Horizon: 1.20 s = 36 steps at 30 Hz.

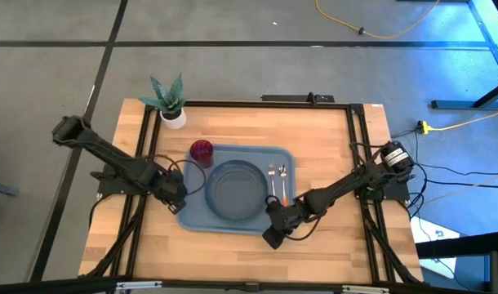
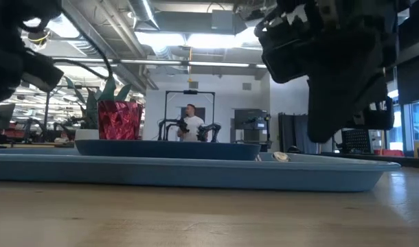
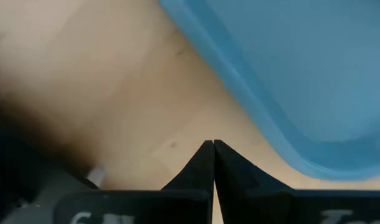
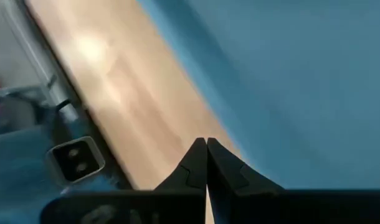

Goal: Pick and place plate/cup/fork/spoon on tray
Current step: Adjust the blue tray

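Observation:
The light blue-grey tray (image 1: pixel 202 216) lies on the wooden table. On it sit the dark grey-blue plate (image 1: pixel 235 189) in the middle, the dark red cup (image 1: pixel 202 151) at the far left corner, and the fork (image 1: pixel 272 181) and spoon (image 1: pixel 282 181) side by side at the right, orange handles toward the near edge. My left gripper (image 1: pixel 180 200) is shut and empty beside the tray's near left corner (image 3: pixel 314 165). My right gripper (image 1: pixel 273 231) is shut and empty over the tray's near right edge (image 4: pixel 196 74).
A white pot with a green plant (image 1: pixel 171 104) stands at the table's far left corner. A black frame (image 1: pixel 257 103) runs round the table. In the low view a person (image 2: pixel 190 123) stands far off in the room behind.

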Motion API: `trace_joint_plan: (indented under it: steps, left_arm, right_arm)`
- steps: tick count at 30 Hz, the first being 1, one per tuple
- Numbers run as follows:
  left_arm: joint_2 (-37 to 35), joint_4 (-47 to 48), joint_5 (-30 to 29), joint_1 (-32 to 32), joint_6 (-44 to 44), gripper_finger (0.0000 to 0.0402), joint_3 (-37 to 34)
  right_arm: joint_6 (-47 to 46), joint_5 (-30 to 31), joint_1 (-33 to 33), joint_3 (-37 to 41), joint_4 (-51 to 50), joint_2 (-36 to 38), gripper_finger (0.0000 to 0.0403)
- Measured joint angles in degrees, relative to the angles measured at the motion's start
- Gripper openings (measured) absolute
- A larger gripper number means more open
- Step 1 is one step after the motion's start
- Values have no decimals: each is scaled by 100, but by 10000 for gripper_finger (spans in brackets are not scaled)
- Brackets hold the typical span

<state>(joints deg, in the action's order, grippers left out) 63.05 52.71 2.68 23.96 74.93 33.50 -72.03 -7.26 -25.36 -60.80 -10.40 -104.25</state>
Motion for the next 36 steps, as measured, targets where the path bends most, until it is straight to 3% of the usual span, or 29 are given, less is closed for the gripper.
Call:
trace_joint_plan:
  steps: [5,12,20,36]
  left_arm:
    - [490,-228,-359,121,-118,0,0]
    - [551,-1692,-412,123,-922,0,11]
    - [552,-1742,-512,118,-1989,0,-4]
    - [533,-2909,-375,118,-2048,0,-1041]
  right_arm:
    - [-219,362,2,3,-241,0,1]
    - [-378,374,-2,3,-409,2,1]
    - [-98,509,97,3,-653,2,2]
    - [-493,767,125,1,-1185,-33,4]
